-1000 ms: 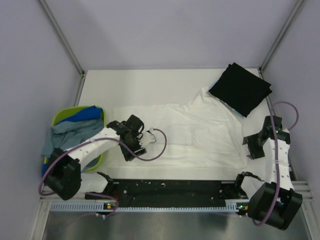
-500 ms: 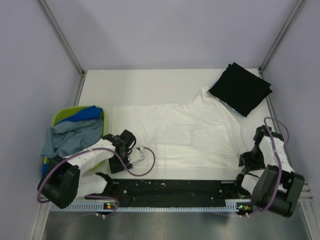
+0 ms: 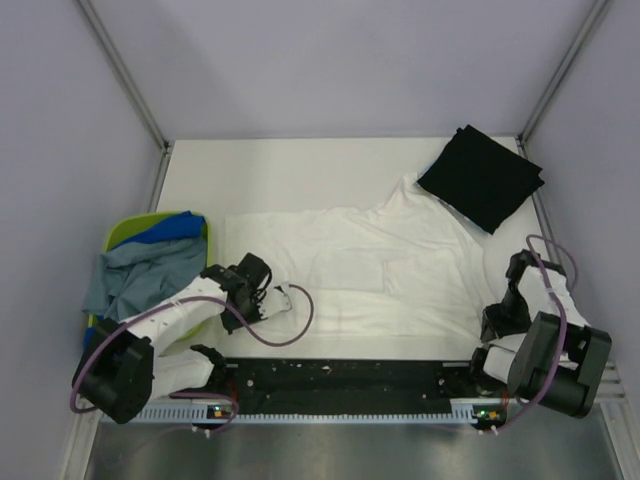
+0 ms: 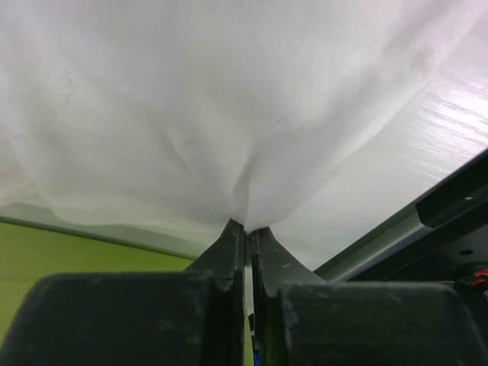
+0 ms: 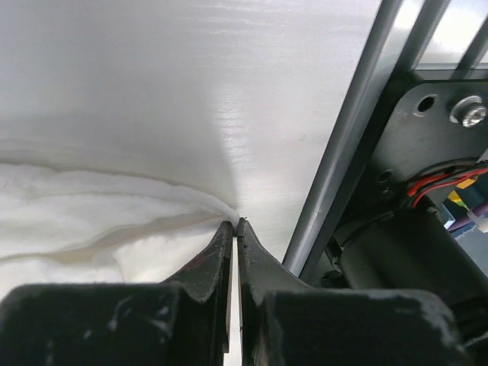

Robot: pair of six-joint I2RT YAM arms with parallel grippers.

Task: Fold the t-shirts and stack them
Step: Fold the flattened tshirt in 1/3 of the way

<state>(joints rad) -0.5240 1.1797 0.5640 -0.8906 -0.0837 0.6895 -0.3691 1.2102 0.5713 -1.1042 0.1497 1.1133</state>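
A large white t-shirt lies spread across the table, sleeves toward the back. My left gripper is shut on its near left corner; the left wrist view shows white cloth pinched between the closed tips of that gripper. My right gripper is shut on the near right corner, with a thin fold of the shirt caught at the tips of the gripper. A folded black t-shirt lies at the back right. Bright blue and grey-blue t-shirts fill the basket.
The lime-green basket stands at the left edge, close to my left arm; its wall shows in the left wrist view. The metal front rail runs just to the near side of my right gripper. Frame posts rise at both back corners.
Both arms have drawn back toward the near edge and come down on the white shirt's near corners. Both grippers went from open to shut on the cloth.
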